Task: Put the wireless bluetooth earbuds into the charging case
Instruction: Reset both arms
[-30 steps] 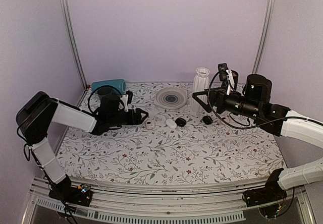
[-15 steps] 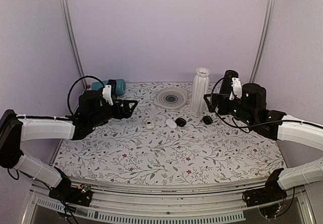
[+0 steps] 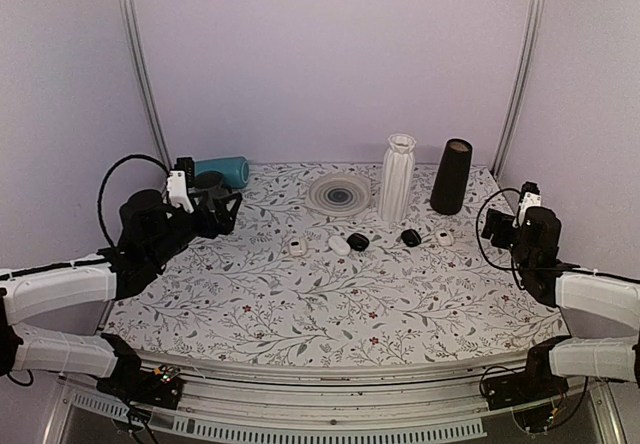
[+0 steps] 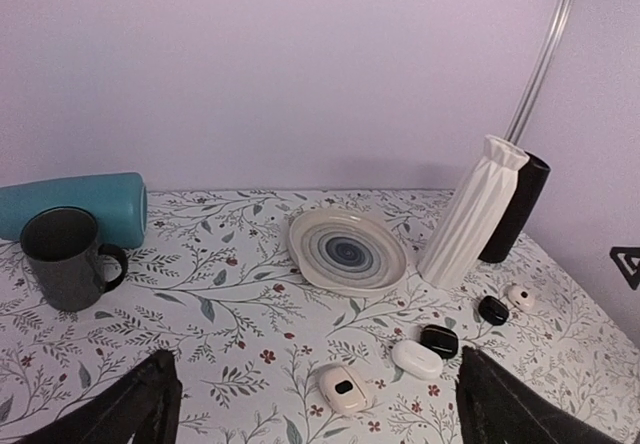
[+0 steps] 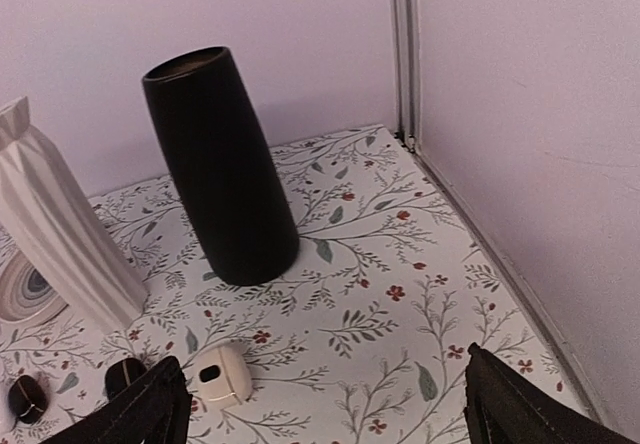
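Standing near the back of the floral-printed table [image 3: 330,309], a tall white ribbed ceramic vase [image 3: 397,177] is the marker for everything else. Any lettering or logo is too small to read.

The small white rounded plastic charging case [image 3: 297,247], with a dark recess on top, lies well left of the vase and nearer the arms, with nothing touching it. Between it and the vase sit a plain white oval pod [image 3: 340,246] and, just beside that, a glossy black pod [image 3: 358,241]. A second black pod [image 3: 410,237] lies in front of the vase, and a second small white case with a dark oval opening [image 3: 444,236] lies just right of that.

A matte black tapered vase [image 3: 450,176] stands right of the white vase and a striped round plate [image 3: 339,193] left of it. A teal bottle on its side [image 3: 222,171] and a dark grey mug [image 4: 65,259] are far left.

The left gripper [image 3: 222,211] hangs far left of the vase and the right gripper [image 3: 493,224] far right. Each has its jaws spread wide and holds nothing. Open table lies on the near side of the vase; lilac walls [image 3: 330,64] close the back and sides.
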Robot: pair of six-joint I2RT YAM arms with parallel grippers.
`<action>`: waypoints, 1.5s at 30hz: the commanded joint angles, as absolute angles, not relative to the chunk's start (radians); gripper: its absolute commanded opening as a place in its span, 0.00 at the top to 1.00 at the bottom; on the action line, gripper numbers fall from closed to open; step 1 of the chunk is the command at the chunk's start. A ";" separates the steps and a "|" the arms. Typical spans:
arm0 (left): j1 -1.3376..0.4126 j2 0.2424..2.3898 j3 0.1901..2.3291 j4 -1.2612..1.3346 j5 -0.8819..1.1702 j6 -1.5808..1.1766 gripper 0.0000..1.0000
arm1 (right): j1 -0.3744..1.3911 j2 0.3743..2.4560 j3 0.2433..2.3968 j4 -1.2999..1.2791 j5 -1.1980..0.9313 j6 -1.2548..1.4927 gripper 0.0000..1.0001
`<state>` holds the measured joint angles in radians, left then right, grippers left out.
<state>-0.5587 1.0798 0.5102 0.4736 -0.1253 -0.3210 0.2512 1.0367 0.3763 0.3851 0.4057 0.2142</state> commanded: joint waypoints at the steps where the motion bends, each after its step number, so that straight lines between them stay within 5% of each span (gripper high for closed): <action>1: -0.535 1.054 0.466 0.477 -0.242 -0.292 0.04 | 0.111 1.105 0.260 0.740 0.362 0.151 0.06; 6: -0.495 1.071 0.447 0.499 -0.289 -0.255 0.04 | 0.081 1.348 0.143 1.280 0.371 0.013 0.06; 11: -0.429 1.078 0.414 0.534 -0.368 -0.203 0.04 | 0.068 1.541 0.133 1.517 0.200 -0.053 0.11; 16: -0.348 1.073 0.364 0.595 -0.471 -0.152 0.04 | 0.071 1.539 0.171 1.430 0.189 -0.071 0.01; 21: -0.272 1.091 0.287 0.743 -0.536 -0.035 0.04 | 0.066 1.536 0.191 1.397 0.244 -0.042 0.01; 28: -0.215 1.344 0.083 1.444 -0.559 0.065 0.04 | 0.066 1.537 0.190 1.395 0.246 -0.037 0.01; 35: -0.190 1.609 0.052 1.806 -0.427 0.169 0.04 | 0.066 1.538 0.193 1.391 0.246 -0.037 0.01; 39: -0.137 1.588 0.083 1.658 -0.220 0.152 0.04 | 0.067 1.538 0.193 1.390 0.246 -0.036 0.01; 45: -0.115 1.577 0.136 1.558 -0.217 0.127 0.04 | 0.066 1.538 0.193 1.388 0.245 -0.035 0.01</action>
